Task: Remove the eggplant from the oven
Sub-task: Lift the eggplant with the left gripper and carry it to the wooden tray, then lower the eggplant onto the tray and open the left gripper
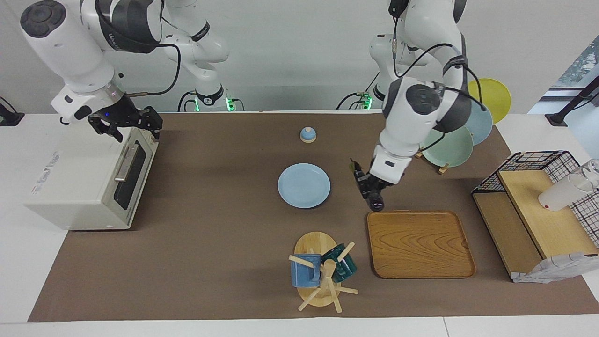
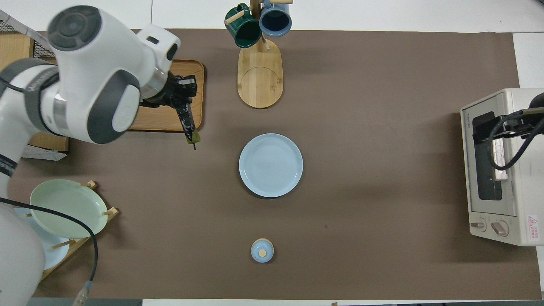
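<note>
My left gripper (image 1: 369, 186) is shut on the eggplant (image 1: 376, 202), long, glossy and dark, with its greenish stem end pointing toward the robots. It hangs tilted in the air over the edge of the wooden tray (image 1: 419, 243). In the overhead view the eggplant (image 2: 187, 121) sticks out from the left gripper (image 2: 179, 92) past the tray's corner (image 2: 196, 72). The off-white oven (image 1: 89, 187) stands at the right arm's end of the table, its dark glass door shut. My right gripper (image 1: 135, 128) is open and empty over the oven's top front edge, and also shows in the overhead view (image 2: 512, 127).
A light blue plate (image 1: 304, 185) lies mid-table, with a small blue lid (image 1: 308, 135) nearer the robots. A mug tree (image 1: 323, 271) holds two mugs beside the tray. A plate rack (image 1: 449, 147) and a wire-and-wood shelf (image 1: 538, 210) stand at the left arm's end.
</note>
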You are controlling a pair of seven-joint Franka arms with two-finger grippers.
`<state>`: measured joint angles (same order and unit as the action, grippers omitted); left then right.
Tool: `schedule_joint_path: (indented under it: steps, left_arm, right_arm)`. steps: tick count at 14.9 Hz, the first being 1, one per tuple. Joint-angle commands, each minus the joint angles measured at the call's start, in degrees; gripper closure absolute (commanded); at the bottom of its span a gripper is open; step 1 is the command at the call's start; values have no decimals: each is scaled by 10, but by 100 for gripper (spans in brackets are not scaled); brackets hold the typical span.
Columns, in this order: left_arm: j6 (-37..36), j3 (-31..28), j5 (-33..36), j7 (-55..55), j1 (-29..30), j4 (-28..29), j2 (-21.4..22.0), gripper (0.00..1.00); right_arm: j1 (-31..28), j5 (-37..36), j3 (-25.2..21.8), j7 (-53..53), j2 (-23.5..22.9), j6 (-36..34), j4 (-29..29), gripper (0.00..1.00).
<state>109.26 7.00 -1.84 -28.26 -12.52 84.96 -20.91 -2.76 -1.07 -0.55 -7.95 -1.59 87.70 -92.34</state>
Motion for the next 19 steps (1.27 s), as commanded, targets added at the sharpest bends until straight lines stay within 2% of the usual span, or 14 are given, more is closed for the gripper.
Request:
schedule_joint_path:
  steps: [1, 4, 8, 10, 12, 16, 17, 18, 19]
  left_arm:
    - [-14, 7, -1, 101, 68, -43, -39, 100]
    - [-15, 5, 10, 169, 100, -87, -93, 100]
    - [25, 6, 46, 186, 109, -168, -198, 100]
    - [54, 6, 50, 189, 110, -165, -207, 100]
    - [98, 6, 53, 188, 107, -126, -201, 100]
    - [110, 6, 51, 189, 109, -115, -199, 100]
    - [107, 6, 51, 189, 109, -116, -199, 91]
    - [103, 6, 52, 189, 109, -117, -198, 1]
    - [95, 6, 53, 189, 109, -119, -195, 0]
  right_arm:
    - [3, 5, -9, 9, 25, 0, -25, 0]
    - [4, 5, -9, 43, 19, -2, -16, 0]
    - [5, 6, -15, 54, 18, 0, -15, 0]
    - [6, 6, -14, 53, 19, -1, -19, 0]
    - [3, 10, -14, 53, 19, -1, -20, 0]
    - [5, 11, -14, 51, 21, -3, -22, 0]
    - [5, 12, -14, 51, 22, -3, -22, 0]
    - [4, 12, -14, 51, 21, -3, -22, 0]
    - [4, 12, -14, 51, 22, -3, -22, 0]
